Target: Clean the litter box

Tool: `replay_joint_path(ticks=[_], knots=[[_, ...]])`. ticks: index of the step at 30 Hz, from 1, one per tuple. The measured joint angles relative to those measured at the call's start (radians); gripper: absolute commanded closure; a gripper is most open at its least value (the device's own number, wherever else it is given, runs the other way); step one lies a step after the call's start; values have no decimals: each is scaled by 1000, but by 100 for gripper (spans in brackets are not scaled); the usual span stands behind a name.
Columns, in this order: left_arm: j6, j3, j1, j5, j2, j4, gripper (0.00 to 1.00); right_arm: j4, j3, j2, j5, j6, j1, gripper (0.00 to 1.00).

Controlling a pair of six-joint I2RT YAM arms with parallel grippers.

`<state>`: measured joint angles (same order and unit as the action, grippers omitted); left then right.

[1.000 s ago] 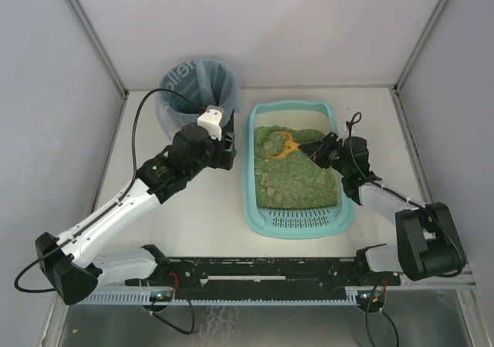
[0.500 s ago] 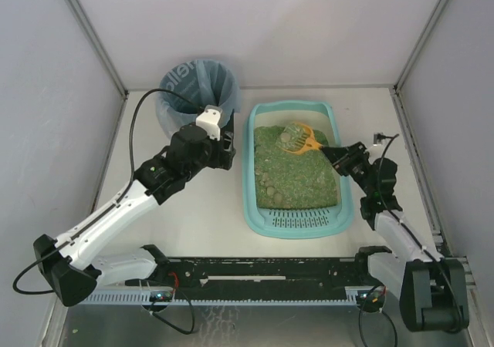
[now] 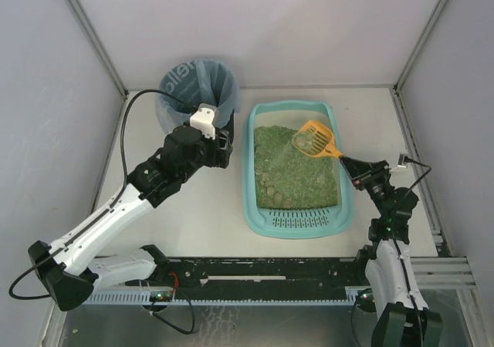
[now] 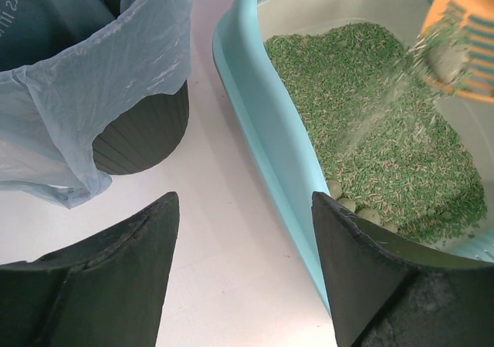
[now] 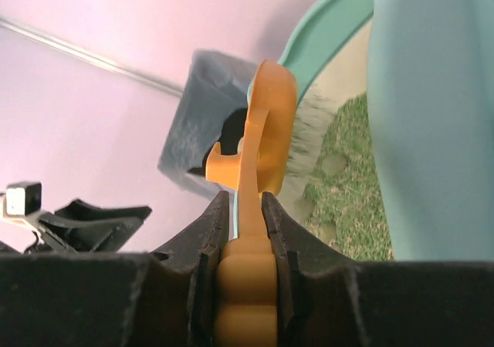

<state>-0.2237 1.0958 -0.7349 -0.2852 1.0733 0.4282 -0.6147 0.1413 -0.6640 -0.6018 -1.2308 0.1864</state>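
The light-teal litter box [image 3: 251, 177] [image 4: 255, 123] lies mid-table with green litter [image 3: 297, 170] inside and a slotted grille [image 3: 301, 222] at its near end. My right gripper [image 3: 349, 162] [image 5: 247, 204] is shut on the handle of the orange scoop [image 3: 315, 139] [image 5: 266, 131], which is raised over the box's far right part with a pale clump in it; green litter streams down from it [image 4: 386, 92]. My left gripper [image 3: 225, 150] [image 4: 245, 208] is open and empty over the bare table between the bin and the box's left rim.
A round black bin lined with a blue bag [image 3: 197, 92] [image 4: 85, 92] stands at the back left, next to the box. Several pale clumps [image 3: 266, 181] lie in the litter near the box's left wall. White enclosure walls close in on three sides.
The right arm has pulled back to the right and lifted the scoop out of the litter, with a clump in it and litter sifting out. The left arm stayed almost still.
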Motion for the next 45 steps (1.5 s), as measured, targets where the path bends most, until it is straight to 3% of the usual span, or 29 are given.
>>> replay_joint_path(ticks=[19, 23, 36, 41, 45], knots=[[0, 0, 0, 0, 14, 0, 26, 1, -5, -26, -96, -90, 18, 100], [0, 0, 0, -1, 14, 0, 27, 18, 6, -43, -120, -66, -26, 100], [0, 0, 0, -8, 14, 0, 26, 48, 15, -58, -135, -65, 15, 100], [0, 0, 0, -8, 14, 0, 26, 50, 35, -82, -159, -45, -42, 100], [0, 0, 0, -12, 14, 0, 26, 52, 34, -68, -143, -47, -4, 100]])
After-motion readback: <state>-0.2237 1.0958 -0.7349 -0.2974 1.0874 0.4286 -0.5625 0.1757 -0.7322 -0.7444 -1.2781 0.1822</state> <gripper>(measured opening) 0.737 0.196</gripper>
